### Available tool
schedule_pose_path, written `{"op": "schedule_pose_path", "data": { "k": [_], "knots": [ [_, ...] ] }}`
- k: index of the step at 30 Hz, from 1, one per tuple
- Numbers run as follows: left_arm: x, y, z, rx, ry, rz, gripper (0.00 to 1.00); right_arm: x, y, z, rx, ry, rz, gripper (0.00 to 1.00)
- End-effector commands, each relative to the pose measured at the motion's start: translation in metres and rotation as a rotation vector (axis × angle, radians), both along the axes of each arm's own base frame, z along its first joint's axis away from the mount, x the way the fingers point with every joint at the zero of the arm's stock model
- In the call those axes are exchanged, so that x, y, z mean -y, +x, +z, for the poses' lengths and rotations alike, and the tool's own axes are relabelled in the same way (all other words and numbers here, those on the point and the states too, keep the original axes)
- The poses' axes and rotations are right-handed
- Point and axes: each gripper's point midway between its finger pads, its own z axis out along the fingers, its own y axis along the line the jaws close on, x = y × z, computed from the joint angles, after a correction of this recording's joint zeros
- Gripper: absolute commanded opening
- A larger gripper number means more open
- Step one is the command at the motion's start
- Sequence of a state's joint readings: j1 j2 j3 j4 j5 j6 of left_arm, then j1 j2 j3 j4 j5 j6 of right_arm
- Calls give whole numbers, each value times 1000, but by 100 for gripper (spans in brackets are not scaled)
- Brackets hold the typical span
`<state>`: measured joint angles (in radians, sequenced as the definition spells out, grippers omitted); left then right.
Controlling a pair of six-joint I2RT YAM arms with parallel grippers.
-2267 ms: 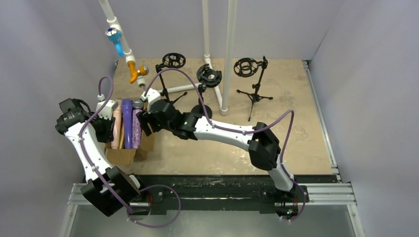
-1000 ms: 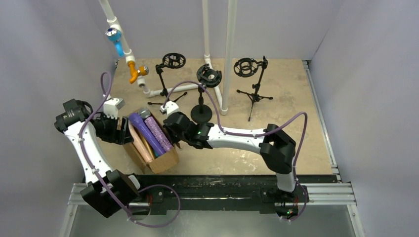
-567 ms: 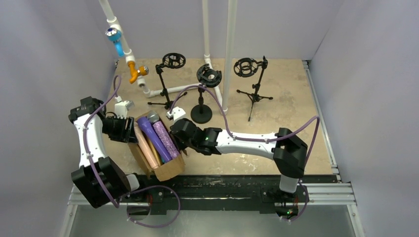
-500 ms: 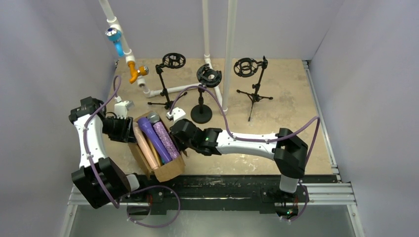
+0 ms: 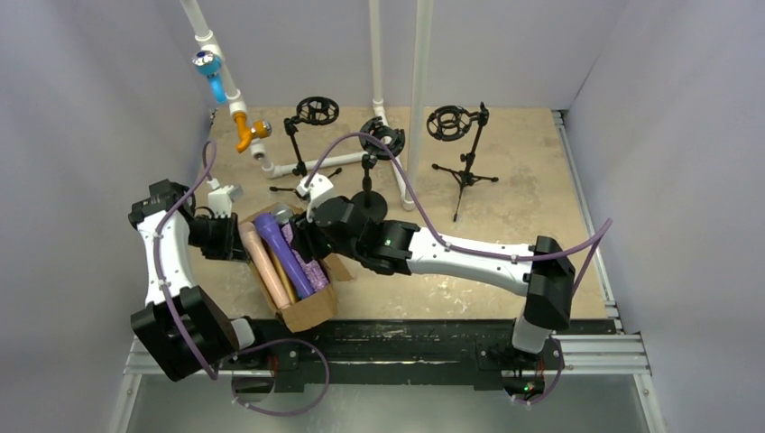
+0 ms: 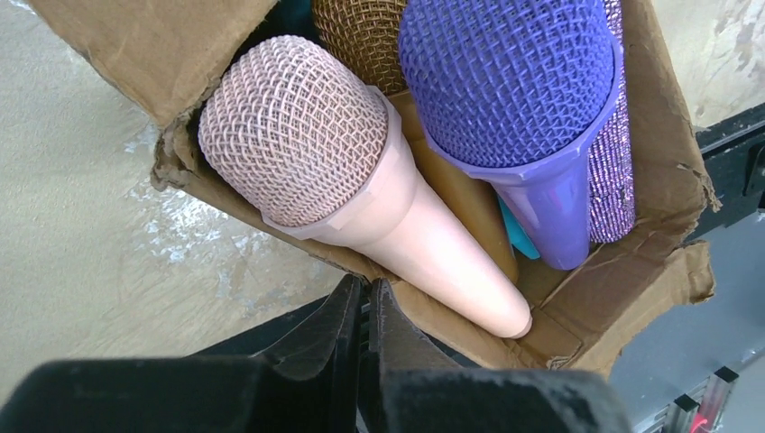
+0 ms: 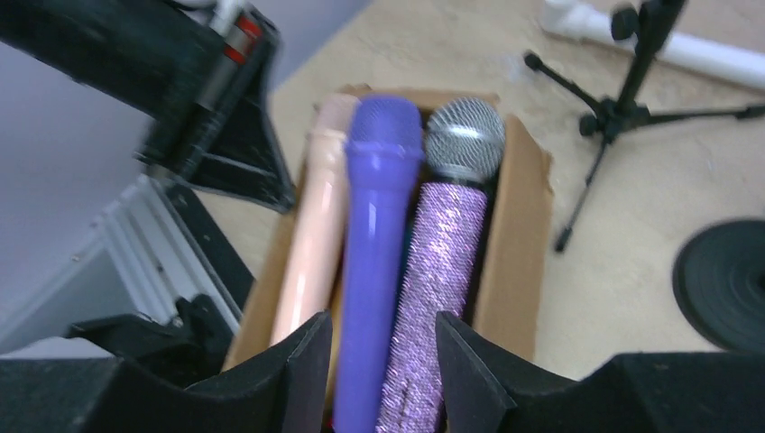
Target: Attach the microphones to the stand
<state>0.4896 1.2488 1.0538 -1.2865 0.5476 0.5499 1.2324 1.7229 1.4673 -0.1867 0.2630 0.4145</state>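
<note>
The left gripper (image 6: 365, 293) has its black fingers (image 6: 343, 311) pressed to a thin slit against the torn left wall of the cardboard box (image 6: 622, 262), and it appears to pinch that wall. The right gripper (image 7: 381, 327) hangs over the box with its fingers (image 7: 302, 356) part open, holding nothing. The purple mic (image 7: 379, 207) and the glitter mic (image 7: 442, 271) show between them.

The mics lie side by side in the box with their long axes parallel. In the top view they run from far-left to near-right, heads at the far-left end by the left gripper and handles toward the near edge. The peach mic (image 7: 316, 216) is a smooth tapering cone with a pinkish wire-mesh dome. The purple mic is smooth plastic with a matching purple mesh head. The glitter mic has a sparkly lilac body and a round grey metal mesh head. The mesh head of a gold mic (image 6: 356, 32) peeks out lower down between the peach and purple heads, and the rest of it is partly hidden.

The box sits on the near-left of the beige table (image 5: 505, 198). Farther back are three black stands (image 5: 451, 122) with ring mounts, and white pipes (image 5: 417, 90). A blue tap (image 5: 211, 70) and an orange tap (image 5: 244, 135) sit on the slanted pipe at far-left.
</note>
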Motion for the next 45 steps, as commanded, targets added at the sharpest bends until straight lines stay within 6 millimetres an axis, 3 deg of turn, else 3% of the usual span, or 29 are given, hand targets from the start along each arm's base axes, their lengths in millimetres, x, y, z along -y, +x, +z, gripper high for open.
{"op": "schedule_pose_path", "data": {
  "k": [1, 10, 22, 31, 42, 45],
  "knots": [
    [2, 26, 6, 98, -20, -9, 0, -31, -11, 47, 33, 105, 125, 50],
    [17, 35, 12, 160, -50, -45, 0, -63, -7, 8, -2, 15, 173, 49],
    [16, 35, 10, 168, -30, -57, 0, -51, 11, -36, 9, -119, 74, 47],
    [18, 33, 11, 181, -21, -69, 0, -35, 18, -43, 27, -171, 8, 48],
    [25, 35, 11, 189, -41, -80, 0, -63, 5, -72, -50, -172, 90, 47],
    [24, 38, 13, 198, -33, -80, 0, -68, 5, -69, -51, -163, 98, 37]
  ]
}}
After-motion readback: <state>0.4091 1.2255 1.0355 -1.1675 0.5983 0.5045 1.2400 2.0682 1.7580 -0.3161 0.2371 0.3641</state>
